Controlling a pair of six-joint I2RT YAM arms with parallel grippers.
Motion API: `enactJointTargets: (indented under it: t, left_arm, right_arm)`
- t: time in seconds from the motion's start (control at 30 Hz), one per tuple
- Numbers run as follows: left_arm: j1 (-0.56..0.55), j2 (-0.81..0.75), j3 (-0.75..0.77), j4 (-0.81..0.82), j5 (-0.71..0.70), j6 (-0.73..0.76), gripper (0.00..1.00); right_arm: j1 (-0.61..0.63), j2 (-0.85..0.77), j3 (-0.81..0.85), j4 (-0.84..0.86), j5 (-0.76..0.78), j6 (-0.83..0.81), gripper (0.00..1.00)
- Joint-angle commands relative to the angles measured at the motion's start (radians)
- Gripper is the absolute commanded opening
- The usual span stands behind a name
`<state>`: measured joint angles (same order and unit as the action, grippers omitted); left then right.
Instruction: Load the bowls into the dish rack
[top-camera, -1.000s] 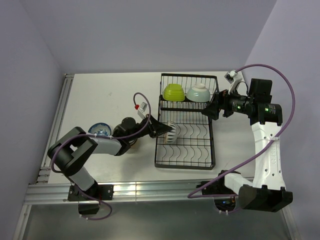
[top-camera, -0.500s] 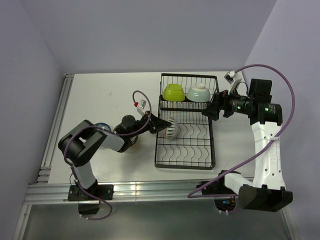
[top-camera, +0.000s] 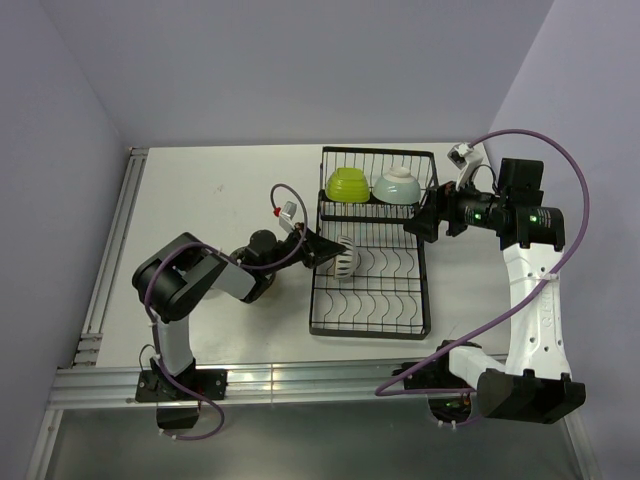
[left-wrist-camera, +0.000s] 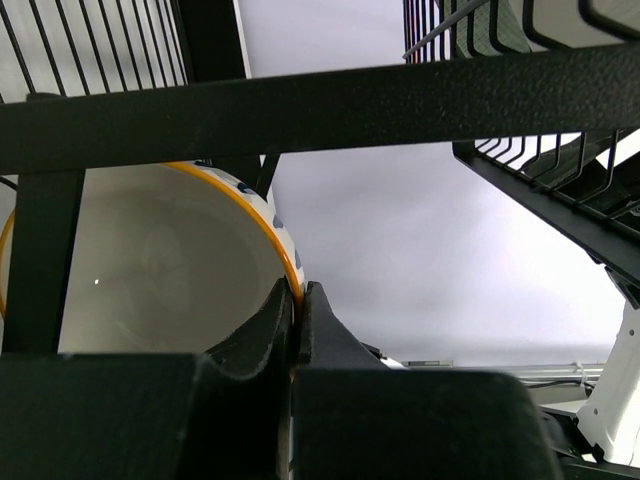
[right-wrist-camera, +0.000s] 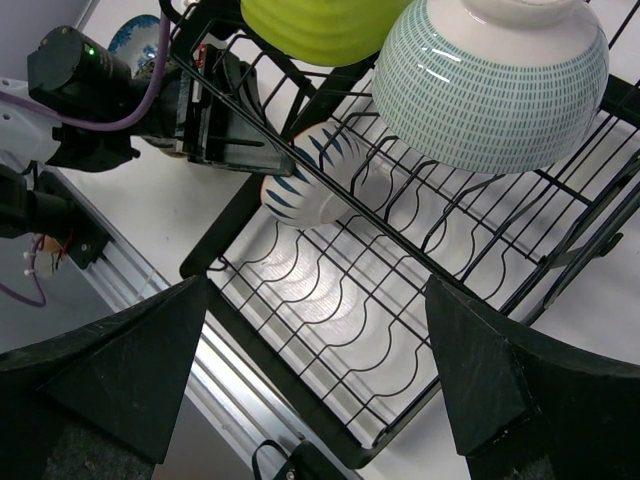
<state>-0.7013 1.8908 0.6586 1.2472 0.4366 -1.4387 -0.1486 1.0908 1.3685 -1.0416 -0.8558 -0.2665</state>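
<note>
Left wrist: bowl (left-wrist-camera: 150, 270) rim between jaws

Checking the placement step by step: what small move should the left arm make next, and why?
Probably lower the striped bowl a little onto the rack wires, then open. The left gripper is shut on its rim, holding it tilted just inside the left edge; whether it already rests on the wires I cannot tell.

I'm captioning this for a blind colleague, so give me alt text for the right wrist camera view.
The left pincer holds a white bowl with dark blue stripes at the edge of the black dish rack. A lime green bowl and a mint bowl rest in the rack; the right pincer is open.
</note>
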Motion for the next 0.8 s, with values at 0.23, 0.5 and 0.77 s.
enactJointTargets:
  t: [0.23,0.5,0.77]
  left_arm:
    - [0.031,-0.015,-0.040,0.153,-0.009,0.024,0.00]
    - [0.051,-0.029,-0.060,0.112,-0.019,0.041,0.02]
    - [0.068,-0.044,-0.077,0.081,-0.030,0.041,0.02]
  right_arm:
    - [-0.008,0.000,0.047,-0.031,-0.003,-0.031,0.96]
    - [-0.008,0.006,0.060,-0.035,-0.011,-0.036,0.96]
    - [-0.009,0.001,0.055,-0.041,-0.011,-0.040,0.96]
